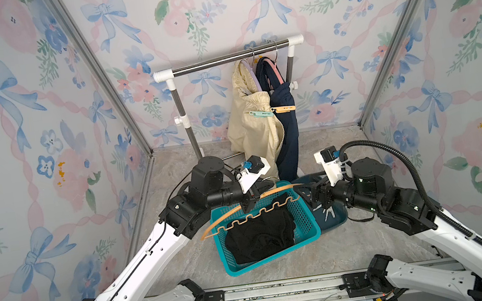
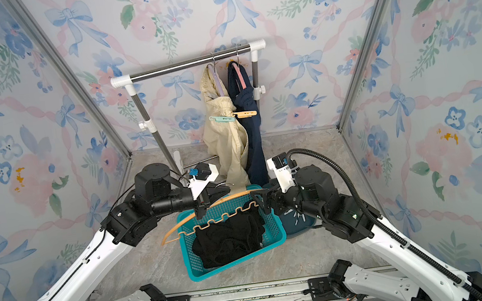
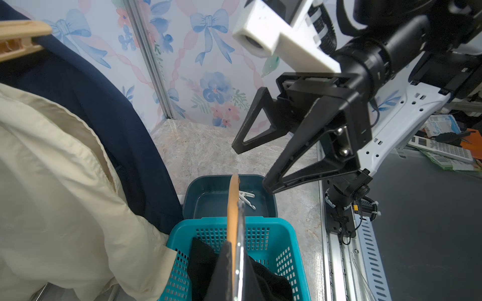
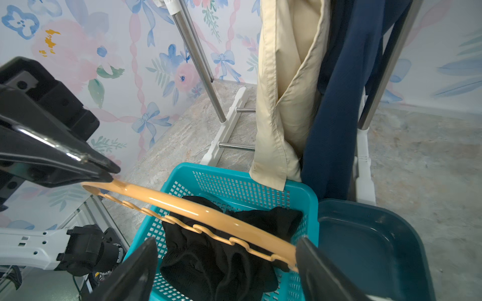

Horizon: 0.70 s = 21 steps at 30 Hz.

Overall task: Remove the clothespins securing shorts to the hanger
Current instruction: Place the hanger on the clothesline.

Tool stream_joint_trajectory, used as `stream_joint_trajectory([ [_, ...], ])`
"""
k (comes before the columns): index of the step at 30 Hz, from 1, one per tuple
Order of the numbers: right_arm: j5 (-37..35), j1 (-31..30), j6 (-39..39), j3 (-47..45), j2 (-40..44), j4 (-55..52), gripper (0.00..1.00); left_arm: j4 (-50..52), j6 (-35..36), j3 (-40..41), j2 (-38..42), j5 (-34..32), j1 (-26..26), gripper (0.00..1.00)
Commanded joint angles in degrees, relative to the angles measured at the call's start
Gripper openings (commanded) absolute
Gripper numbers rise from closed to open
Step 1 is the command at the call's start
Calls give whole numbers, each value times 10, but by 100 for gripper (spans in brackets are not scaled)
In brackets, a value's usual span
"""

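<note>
My left gripper [image 1: 251,202] [image 3: 236,250] is shut on the metal hook of an orange hanger [image 1: 279,189] [image 4: 198,208], held bare over a teal basket [image 1: 274,256]. Black shorts [image 1: 260,237] [image 4: 208,260] lie crumpled in that basket. At the hanger's far end my right gripper [image 1: 318,198] [image 4: 225,241] stands open, the hanger tip against one finger. On the rack hang cream shorts [image 1: 253,124] with a mint clothespin [image 1: 261,113] and navy shorts [image 1: 288,132] with an orange clothespin [image 1: 283,109].
A dark blue tray [image 1: 337,220] [image 3: 208,203] right of the basket holds white clothespins [image 3: 246,198]. The steel rack [image 1: 227,58] stands at the back wall, its feet behind the basket. Floral walls close in on three sides; a rail runs along the front.
</note>
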<state>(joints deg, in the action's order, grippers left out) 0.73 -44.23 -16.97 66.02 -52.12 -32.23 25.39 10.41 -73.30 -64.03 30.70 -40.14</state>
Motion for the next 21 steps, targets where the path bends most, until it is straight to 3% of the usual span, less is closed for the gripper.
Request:
stream_joint_trajectory([
  [1, 48, 16, 60, 22, 1, -28, 84, 6, 20, -17, -1, 19, -3, 0],
  [21, 192, 17, 252, 81, -44, -91, 81, 50, 45, -34, -8, 69, -16, 0],
])
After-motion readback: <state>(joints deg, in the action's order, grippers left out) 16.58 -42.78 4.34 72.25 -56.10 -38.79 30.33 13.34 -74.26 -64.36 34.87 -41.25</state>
